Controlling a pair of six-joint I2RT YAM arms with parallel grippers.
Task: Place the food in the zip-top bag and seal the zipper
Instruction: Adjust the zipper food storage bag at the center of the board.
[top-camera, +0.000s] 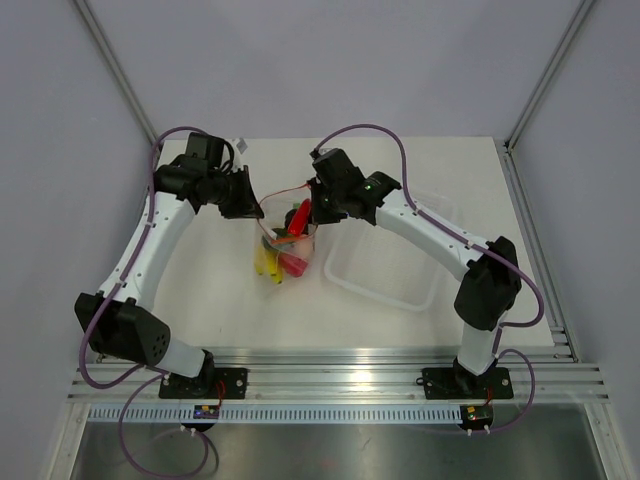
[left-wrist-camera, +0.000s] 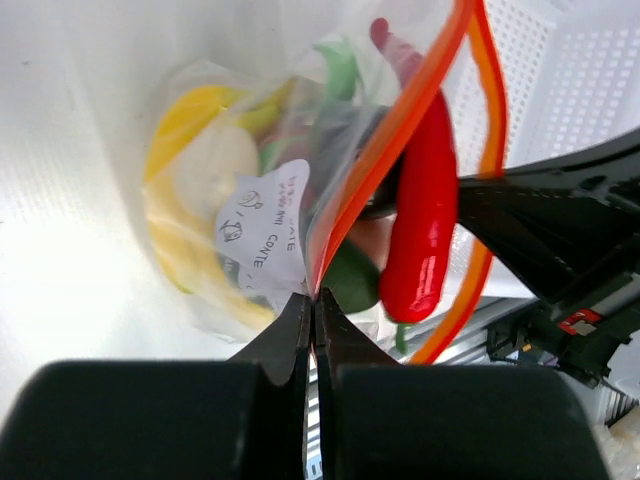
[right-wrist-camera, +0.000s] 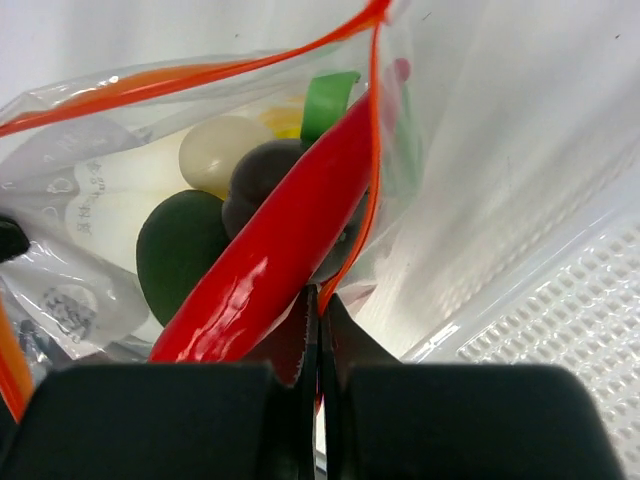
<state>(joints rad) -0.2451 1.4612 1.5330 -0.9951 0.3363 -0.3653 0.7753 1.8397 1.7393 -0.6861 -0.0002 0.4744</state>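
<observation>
Top view, left gripper (top-camera: 258, 205): tips sit at one end of the zip-top bag (top-camera: 283, 252) mouth; jaws too small here to read.
Top view, right gripper (top-camera: 316, 212): tips at the opposite end of the mouth; bag spans between the two grippers.
Top view, bag contents: banana (top-camera: 266, 264) and dragon fruit (top-camera: 296, 265) low in the bag, nearer the arm bases than both jaws; chilli (top-camera: 301, 216) stands up just beside the right jaws.
Top view, tray (top-camera: 385, 270): on the table (top-camera: 220, 300), on the far side of the right jaws from the bag.
Left wrist view, jaws: pressed together, pinching the zipper (left-wrist-camera: 385, 150) where it runs into the tips.
Left wrist view, zipper: two halves stand apart beyond the jaws, chilli between them.
Right wrist view, jaws: pressed together on the zipper at the bag's edge.
Right wrist view, bag contents: chilli slants just ahead of the tips; avocado (right-wrist-camera: 180, 240), dark round fruit (right-wrist-camera: 262, 178) and whitish piece (right-wrist-camera: 215, 150) lie beyond it, inside the bag.
</observation>
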